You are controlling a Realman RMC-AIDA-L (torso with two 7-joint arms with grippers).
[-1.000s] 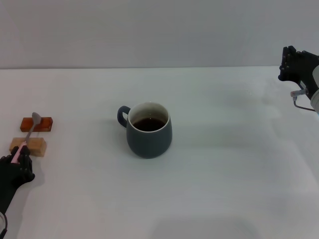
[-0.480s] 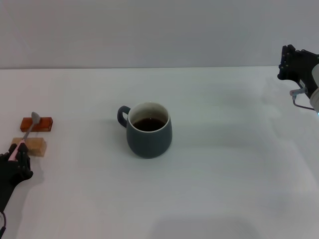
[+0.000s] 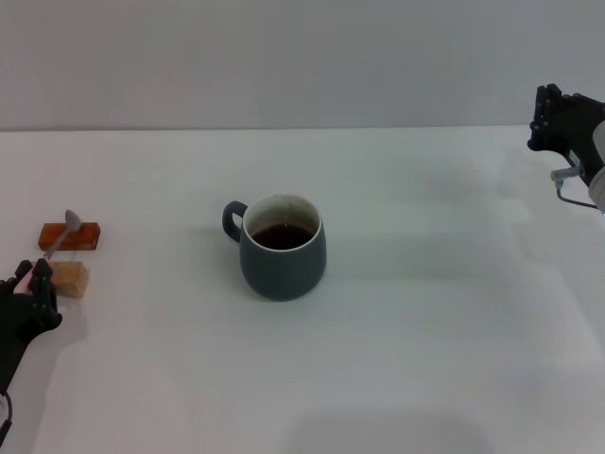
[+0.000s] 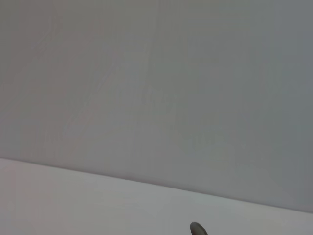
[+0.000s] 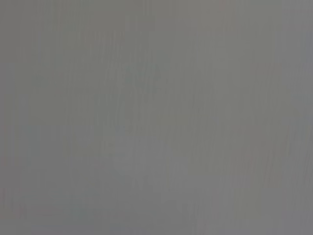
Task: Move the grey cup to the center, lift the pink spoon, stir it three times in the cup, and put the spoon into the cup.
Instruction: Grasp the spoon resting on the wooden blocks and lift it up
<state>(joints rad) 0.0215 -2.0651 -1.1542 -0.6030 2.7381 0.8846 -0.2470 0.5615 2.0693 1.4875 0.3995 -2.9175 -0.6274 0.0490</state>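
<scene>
The grey cup (image 3: 284, 248) stands upright in the middle of the table, handle to the left, with dark liquid inside. The pink spoon (image 3: 64, 230) slants over two small blocks at the far left, its metal bowl (image 3: 71, 218) above the red-brown one. Its bowl tip also shows in the left wrist view as the spoon (image 4: 197, 228). My left gripper (image 3: 30, 282) sits at the table's left edge, shut on the spoon's handle end. My right gripper (image 3: 560, 118) hangs parked at the far right, well away from the cup.
A red-brown block (image 3: 69, 235) and a tan wooden block (image 3: 69, 278) lie close together at the left, right by my left gripper. The white table (image 3: 425, 331) stretches wide around the cup. The right wrist view shows only a plain grey surface.
My left gripper has shifted slightly up and away from the tan block with the spoon's handle in it, and the spoon's bowl has risen a little. The cup and right arm stayed still.
</scene>
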